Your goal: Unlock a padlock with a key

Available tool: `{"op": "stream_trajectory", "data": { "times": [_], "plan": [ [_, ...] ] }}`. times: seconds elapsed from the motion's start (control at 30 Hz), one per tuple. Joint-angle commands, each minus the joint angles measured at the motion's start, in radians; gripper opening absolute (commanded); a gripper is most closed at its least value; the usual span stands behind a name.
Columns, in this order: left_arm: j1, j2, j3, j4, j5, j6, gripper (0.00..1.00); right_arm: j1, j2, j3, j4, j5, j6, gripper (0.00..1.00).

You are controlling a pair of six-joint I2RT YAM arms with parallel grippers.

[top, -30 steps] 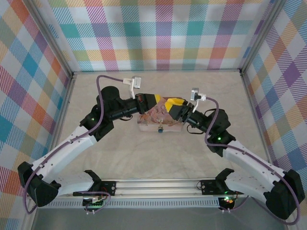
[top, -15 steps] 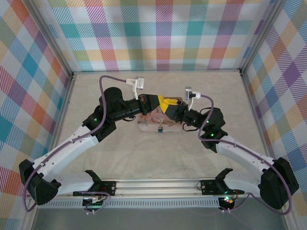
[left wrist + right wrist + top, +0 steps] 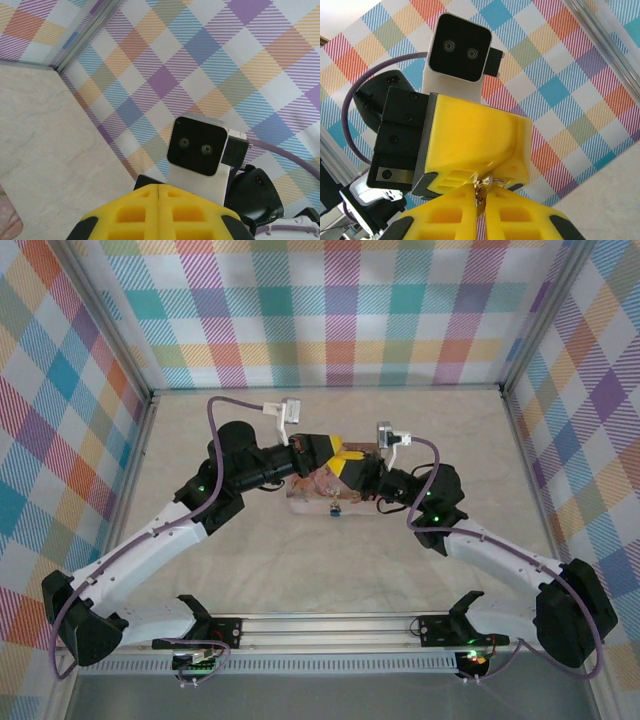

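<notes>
Two yellow pincers meet tip to tip above the middle of the tabletop (image 3: 300, 570). The right pincer (image 3: 481, 199) is nearly closed, its two fingers pinched narrow on a small pale metal piece, the key (image 3: 482, 188), which sticks up in the slit between them. The left pincer (image 3: 159, 195) is closed tight, its fingers pressed together along a thin seam. From the right wrist its tips appear to touch the same metal piece, but I cannot tell whether it grips the key too.

Each wrist looks straight into the other's camera block: the right arm's black-and-white camera (image 3: 196, 146) stands just beyond the left fingers, and the left arm's camera (image 3: 458, 47) sits above its yellow block.

Just below the meeting pincers, a pink flowered tin (image 3: 305, 502) lies on the tabletop, and both arms reach over it and cover much of its lid from above. The padlock (image 3: 335, 510), a tiny blue spot, sits at the tin's near edge, apart from the pincers and lower than them. It is too small to tell how its shackle stands.

Purple cables (image 3: 215, 415) loop along both arms. Bright checked walls (image 3: 340, 310) close in the tabletop on three sides, and a metal rail (image 3: 330, 625) runs along the near edge between the arm bases.
</notes>
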Motion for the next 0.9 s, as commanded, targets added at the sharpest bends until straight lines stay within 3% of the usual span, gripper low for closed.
{"op": "stream_trajectory", "data": {
  "times": [0.0,0.07,0.2,0.23,0.37,0.47,0.67,0.87],
  "plan": [
    [-0.015,0.003,0.009,0.057,0.030,-0.019,0.00,0.009,-0.002,0.033,0.051,0.018,-0.019,0.06],
    [-0.016,0.000,0.003,0.054,0.030,-0.020,0.00,0.009,-0.009,0.032,0.058,0.029,-0.028,0.00],
    [-0.015,-0.014,-0.004,0.042,0.021,-0.018,0.00,0.009,-0.026,0.026,0.008,0.042,-0.061,0.00],
    [-0.015,-0.016,-0.004,0.036,0.018,-0.018,0.03,0.008,-0.030,0.024,0.003,0.039,-0.065,0.00],
    [-0.009,-0.029,-0.008,0.021,0.012,-0.021,0.34,0.009,-0.047,0.020,-0.047,0.019,-0.084,0.00],
    [0.004,-0.041,-0.011,0.019,0.013,-0.029,0.41,0.008,-0.063,0.013,-0.074,0.009,-0.092,0.00],
    [0.020,-0.048,-0.010,-0.003,0.019,-0.023,0.41,0.007,-0.103,0.004,-0.137,-0.005,-0.115,0.00],
    [0.029,-0.049,-0.003,-0.022,0.034,-0.012,0.35,0.007,-0.140,0.009,-0.207,-0.024,-0.129,0.00]
  ]
}}
